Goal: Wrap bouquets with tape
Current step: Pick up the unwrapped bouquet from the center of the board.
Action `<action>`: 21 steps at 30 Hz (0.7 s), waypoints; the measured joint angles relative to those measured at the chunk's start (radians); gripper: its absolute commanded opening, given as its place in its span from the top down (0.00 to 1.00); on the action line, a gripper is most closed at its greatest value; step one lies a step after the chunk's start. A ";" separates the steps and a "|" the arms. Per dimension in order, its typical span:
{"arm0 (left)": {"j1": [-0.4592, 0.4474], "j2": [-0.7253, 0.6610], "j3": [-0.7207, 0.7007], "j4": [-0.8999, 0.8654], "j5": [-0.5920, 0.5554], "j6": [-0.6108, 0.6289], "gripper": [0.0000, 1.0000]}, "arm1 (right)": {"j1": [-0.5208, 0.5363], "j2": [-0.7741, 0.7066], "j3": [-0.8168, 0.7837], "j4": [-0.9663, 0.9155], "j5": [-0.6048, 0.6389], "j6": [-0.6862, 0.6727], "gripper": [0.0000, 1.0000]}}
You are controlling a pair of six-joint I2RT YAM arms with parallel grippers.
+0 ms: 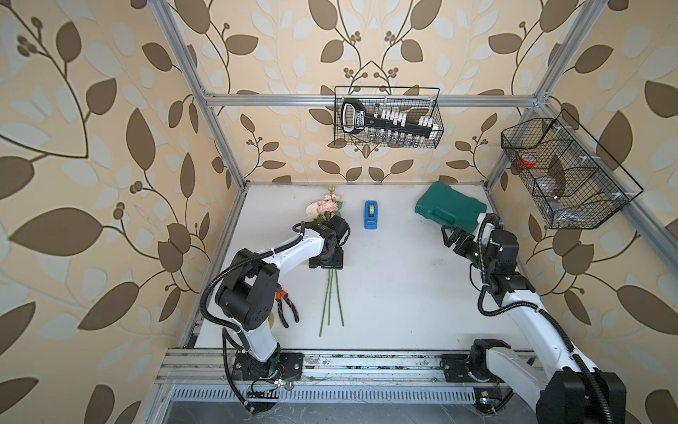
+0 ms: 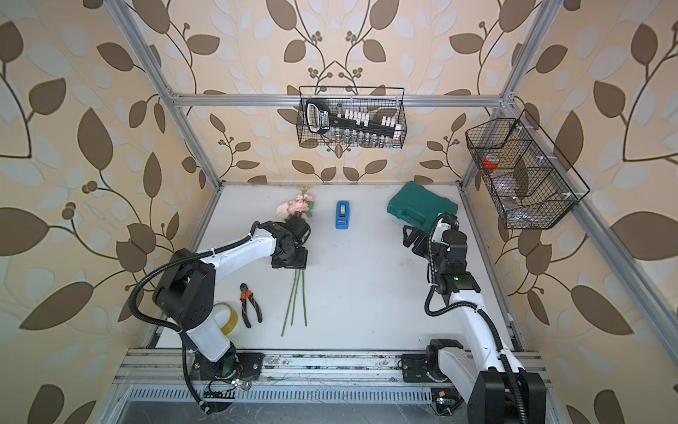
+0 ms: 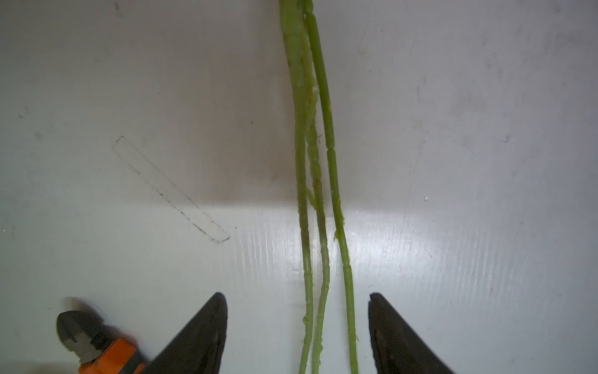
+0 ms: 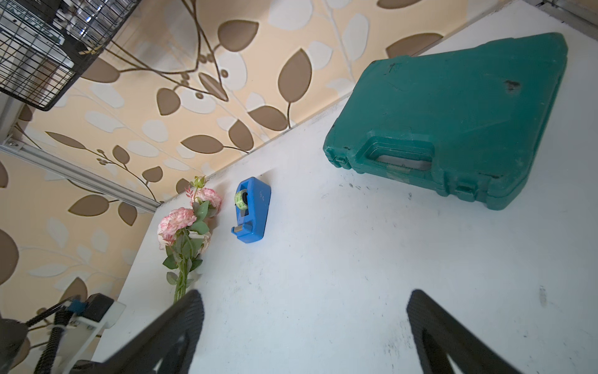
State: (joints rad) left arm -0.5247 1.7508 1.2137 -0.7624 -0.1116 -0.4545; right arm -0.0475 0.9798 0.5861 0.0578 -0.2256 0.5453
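Note:
The bouquets are one bunch of pink and cream roses (image 1: pixel 326 207) (image 2: pixel 297 207) lying at the back left of the white table, its three thin green stems (image 1: pixel 332 297) running toward the front. My left gripper (image 3: pixel 296 295) points down over the stems (image 3: pixel 315 162), open, with all three between its fingers (image 3: pixel 207 330) and a gap on each side. The tape, a small blue dispenser (image 1: pixel 371 214) (image 2: pixel 342 214) (image 4: pixel 252 210), stands just right of the flowers (image 4: pixel 184 223). My right gripper (image 4: pixel 305 291) (image 1: pixel 451 235) hovers open and empty on the right.
A green tool case (image 1: pixel 451 207) lies at the back right behind the right gripper. Orange-handled pliers (image 2: pixel 250 304) (image 3: pixel 97 346) and a yellowish tape ring (image 2: pixel 227 317) lie left of the stems. Wire baskets (image 1: pixel 389 117) (image 1: pixel 565 176) hang on the walls.

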 measured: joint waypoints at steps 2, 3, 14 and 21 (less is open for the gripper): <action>0.000 0.034 0.002 0.026 0.000 -0.003 0.38 | 0.002 0.005 0.000 0.004 -0.003 0.000 0.01; 0.000 0.045 0.002 0.035 -0.001 -0.005 0.39 | 0.003 0.008 0.000 0.005 -0.004 -0.001 0.01; 0.000 0.135 0.026 0.114 -0.005 -0.031 0.59 | 0.013 0.032 0.000 0.013 -0.012 -0.005 0.01; 0.000 0.161 0.040 0.140 -0.015 -0.045 0.71 | 0.014 0.032 -0.001 0.015 -0.019 -0.008 0.01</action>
State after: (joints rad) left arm -0.5247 1.9121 1.2537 -0.6220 -0.1265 -0.4992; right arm -0.0334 1.0115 0.5850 0.0727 -0.2451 0.5377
